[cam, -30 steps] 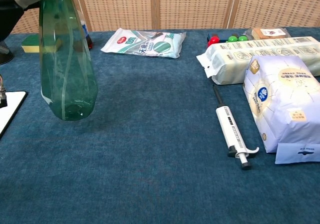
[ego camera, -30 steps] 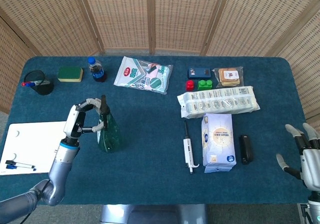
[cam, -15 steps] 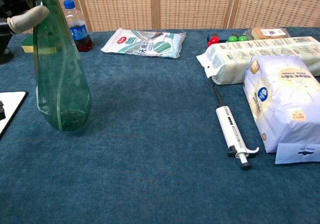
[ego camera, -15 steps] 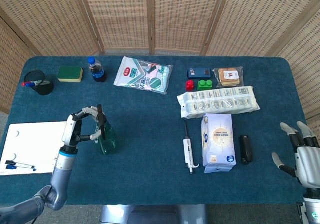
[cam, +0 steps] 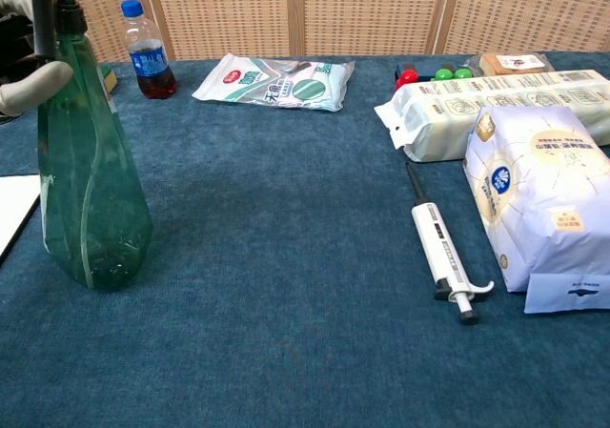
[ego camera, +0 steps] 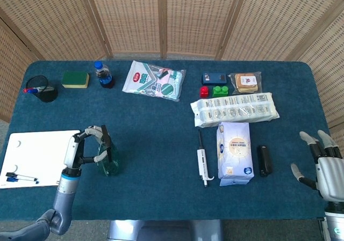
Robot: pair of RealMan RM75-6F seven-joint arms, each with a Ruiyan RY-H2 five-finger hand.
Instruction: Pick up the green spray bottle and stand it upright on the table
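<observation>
Woven screens behind, blue bench (ego camera: 161, 128) in front, lots of stuff on top.

Left hand (ego camera: 86, 147) down at about 8 o'clock on the bench, fingers wrapped round the neck of the green spray bottle (ego camera: 107, 159). Bottle upright, black sprayer on top, fat end down. Looks like bottom touching the cloth in the chest view (cam: 91, 190), but hard to be sure. Held up high near the neck, likely so the wide bottom can sit flat. Probably nearly done: just setting it down and letting go left, slowly, so no tipping.

Just left of that hand, a white board (ego camera: 32, 158) with pens (ego camera: 19, 177) on it. Further out at 10 o'clock, a black cup (ego camera: 40, 89), a green and yellow sponge (ego camera: 75, 79) and a small drink bottle (ego camera: 104, 74) with a blue cap. At 12 o'clock, a flat pack of wipes (ego camera: 155, 80). Over at 2 o'clock, little red and green blocks (ego camera: 213, 91) and a snack pack (ego camera: 246, 82), with a long white pack (ego camera: 235, 109) below. Near the middle, a white pipette (ego camera: 202, 163), a pale bag (ego camera: 234, 153) and a small black thing (ego camera: 264, 160).

Right hand (ego camera: 322, 166) far off at 4 o'clock, fingers spread, holding nothing.

Most of left hand cut off in the chest view, only a bit of finger showing. Right hand not in that view at all. Can't read the small words on the packs.
</observation>
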